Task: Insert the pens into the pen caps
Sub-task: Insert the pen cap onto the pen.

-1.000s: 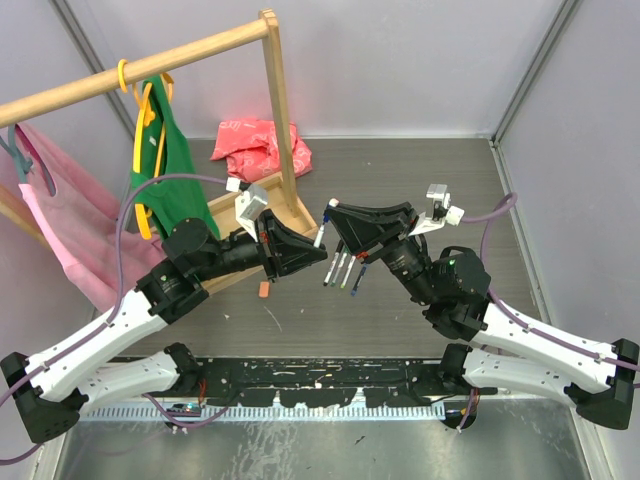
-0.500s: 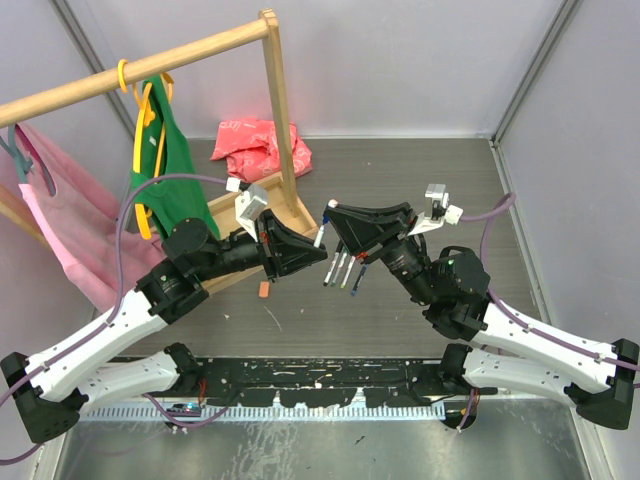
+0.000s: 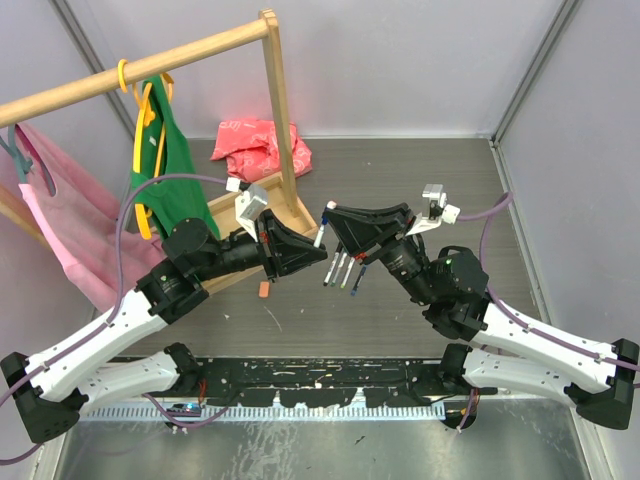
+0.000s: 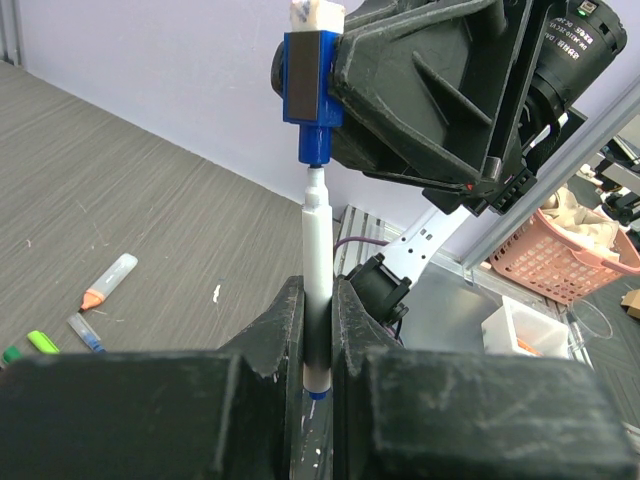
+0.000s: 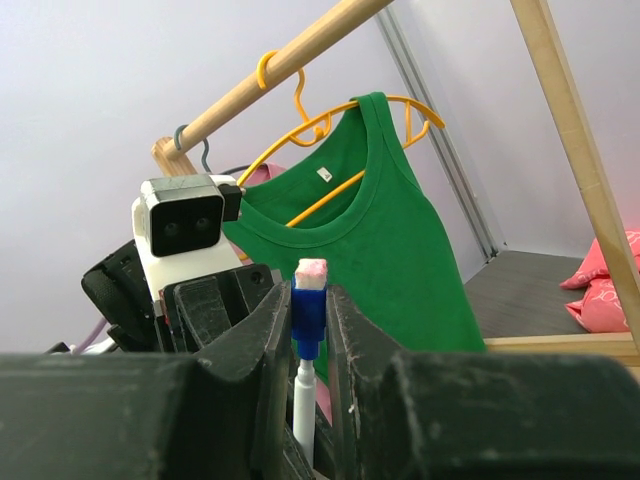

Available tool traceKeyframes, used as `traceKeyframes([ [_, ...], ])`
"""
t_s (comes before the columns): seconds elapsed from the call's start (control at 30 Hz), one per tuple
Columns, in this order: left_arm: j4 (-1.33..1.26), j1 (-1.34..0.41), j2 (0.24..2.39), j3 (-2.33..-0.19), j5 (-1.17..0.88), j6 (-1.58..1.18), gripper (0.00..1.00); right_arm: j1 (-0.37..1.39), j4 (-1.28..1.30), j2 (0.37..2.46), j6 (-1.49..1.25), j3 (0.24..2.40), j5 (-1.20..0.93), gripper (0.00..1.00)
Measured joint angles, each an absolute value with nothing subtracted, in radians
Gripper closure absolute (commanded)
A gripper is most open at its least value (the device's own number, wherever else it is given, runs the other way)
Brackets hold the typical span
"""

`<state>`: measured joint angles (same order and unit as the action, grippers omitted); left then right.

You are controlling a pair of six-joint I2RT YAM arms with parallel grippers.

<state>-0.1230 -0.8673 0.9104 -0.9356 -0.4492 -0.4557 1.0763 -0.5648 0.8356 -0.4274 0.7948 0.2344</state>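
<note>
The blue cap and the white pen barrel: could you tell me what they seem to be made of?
The blue cap looks like opaque moulded plastic: even colour, smooth faces, crisp edges. The pen barrel is probably plastic too: smooth, faintly glossy, evenly white; painted metal cannot be excluded.

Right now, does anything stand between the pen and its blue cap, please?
Nothing visible: the pen in the left gripper lines up with the blue cap in the right gripper, tip at its mouth.
</note>
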Motion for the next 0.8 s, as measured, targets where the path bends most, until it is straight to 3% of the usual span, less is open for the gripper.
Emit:
traceKeyframes([
  [0.8, -0.119, -0.867, 0.915, -0.942, -0.445, -0.455, 1.0, 1.076, -0.528, 0.818, -0.485, 0.776, 0.208, 1.0],
])
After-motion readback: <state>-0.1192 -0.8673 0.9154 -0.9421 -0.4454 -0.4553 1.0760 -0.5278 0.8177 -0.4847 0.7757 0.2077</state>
